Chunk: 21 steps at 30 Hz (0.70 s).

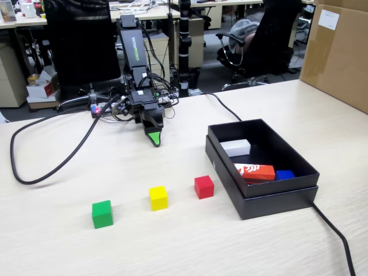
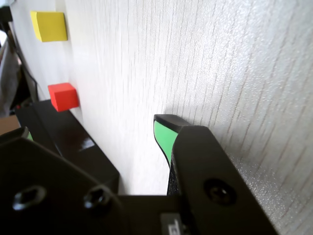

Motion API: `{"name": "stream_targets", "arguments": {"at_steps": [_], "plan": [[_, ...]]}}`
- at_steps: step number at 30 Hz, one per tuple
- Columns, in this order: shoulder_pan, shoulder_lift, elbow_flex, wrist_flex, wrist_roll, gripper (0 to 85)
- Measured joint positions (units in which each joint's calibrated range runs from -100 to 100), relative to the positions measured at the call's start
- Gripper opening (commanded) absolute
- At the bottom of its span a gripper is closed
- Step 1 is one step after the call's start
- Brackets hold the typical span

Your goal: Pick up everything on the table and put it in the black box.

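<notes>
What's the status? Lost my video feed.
Gripper empty, low over table, state unclear. Red cube, yellow cube, green cube outside black box. Path clear.

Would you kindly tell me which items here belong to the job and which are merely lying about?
Job: red cube, yellow cube, green cube, red-and-white carton, white block, blue block, black box, hand.
Lying about: brown carton, cable.
</notes>
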Motion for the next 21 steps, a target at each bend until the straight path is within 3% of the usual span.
{"name": "stream_targets", "arguments": {"at_steps": [10, 14, 21], "plan": [[0.2, 0.0, 0.0, -0.1, 0.0, 48.5], [4.0, 0.0, -0.1, 0.0, -0.1, 48.7], [4.2, 0.0, 0.0, 0.0, 0.0, 48.7]]}}
